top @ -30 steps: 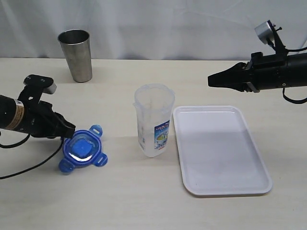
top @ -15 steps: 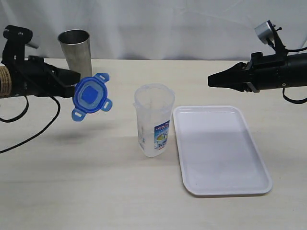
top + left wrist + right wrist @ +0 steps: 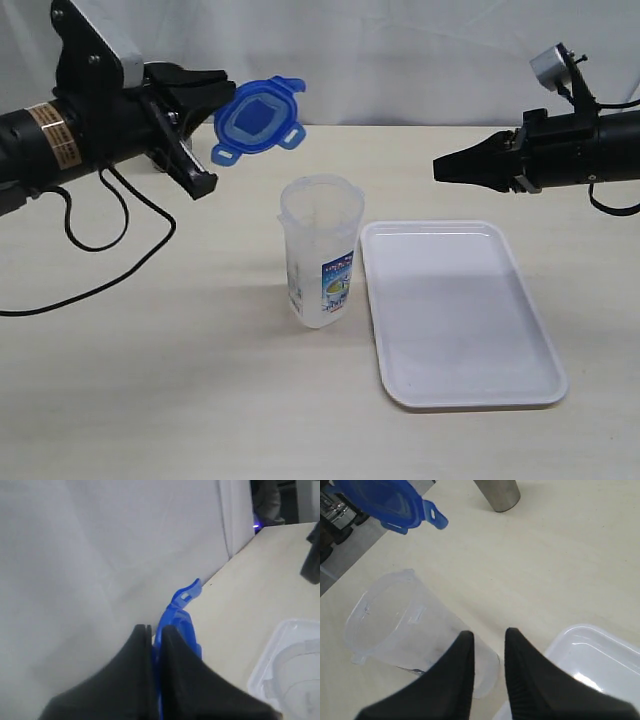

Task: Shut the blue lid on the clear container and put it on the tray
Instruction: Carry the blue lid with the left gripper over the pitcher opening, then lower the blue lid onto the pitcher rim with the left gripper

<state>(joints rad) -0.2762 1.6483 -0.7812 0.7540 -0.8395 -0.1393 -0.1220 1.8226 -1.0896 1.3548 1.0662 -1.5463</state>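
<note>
The blue lid (image 3: 256, 117) hangs in the air, tilted on edge, above and to the left of the clear container (image 3: 320, 250). My left gripper (image 3: 222, 102) is shut on the lid's left rim; in the left wrist view the lid (image 3: 183, 606) sticks out edge-on between the black fingers of that gripper (image 3: 156, 629). The container stands upright and open-topped just left of the white tray (image 3: 465, 310). My right gripper (image 3: 441, 168) hovers above the tray's far side, open by a narrow gap, nothing in it. The right wrist view looks past this gripper (image 3: 489, 632) at the container (image 3: 395, 620), lid (image 3: 390, 502) and tray (image 3: 592, 650).
A grey steel tumbler (image 3: 497, 494) stands at the back of the table, hidden behind my left arm in the exterior view. The left arm's black cable (image 3: 100, 285) trails over the table's left part. A white curtain closes off the back.
My left gripper has lifted the blue lid off the table and carried it up and to the right, close to above the container. The right arm has not moved.
</note>
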